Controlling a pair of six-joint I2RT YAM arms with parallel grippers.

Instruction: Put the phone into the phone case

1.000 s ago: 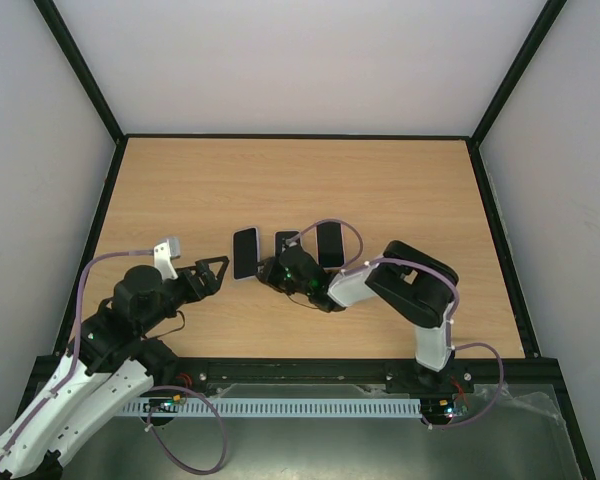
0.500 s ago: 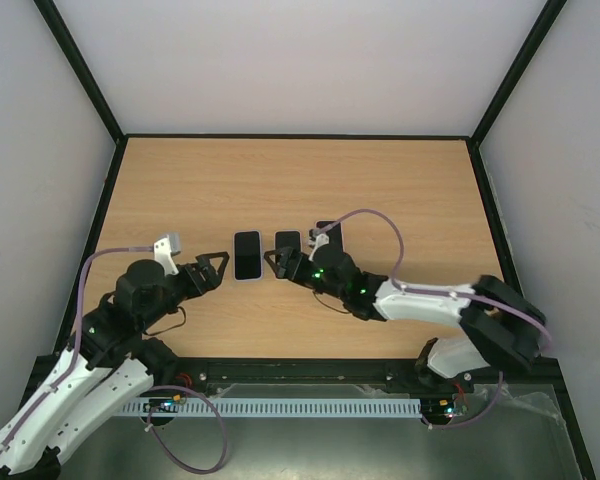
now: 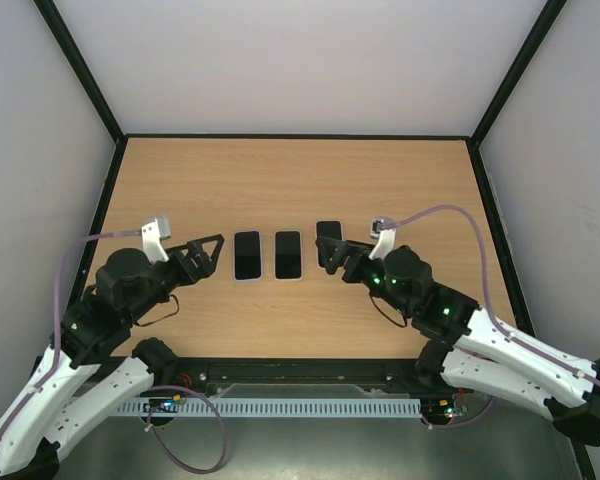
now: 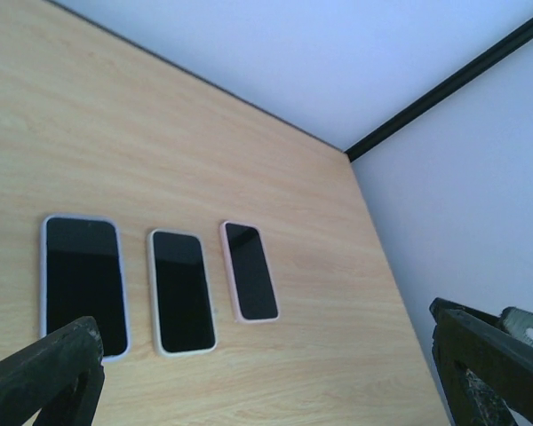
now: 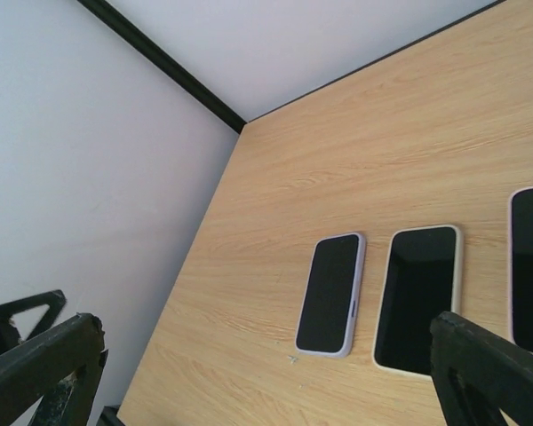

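Note:
Three phones lie in a row, screens up, each with a case rim round it. The left one (image 3: 247,255) (image 4: 83,284) (image 5: 330,293) has a lilac case. A cream case frames the middle one (image 3: 288,254) (image 4: 181,290) (image 5: 417,297). The right one (image 3: 328,230) (image 4: 250,282) (image 5: 531,266) has a pink case. My left gripper (image 3: 212,257) (image 4: 266,390) hangs open just left of the row, holding nothing. My right gripper (image 3: 332,256) (image 5: 266,382) is open and empty at the near end of the pink-cased phone, partly covering it from above.
The wooden table (image 3: 410,190) is bordered by a black frame (image 3: 298,135) and white walls. Both arms reach in from the near edge, cables looping over them.
My right arm has drawn back to the right, off the middle phone, and its jaws have opened. The middle phone now lies straight in the row. My left gripper shifted slightly.

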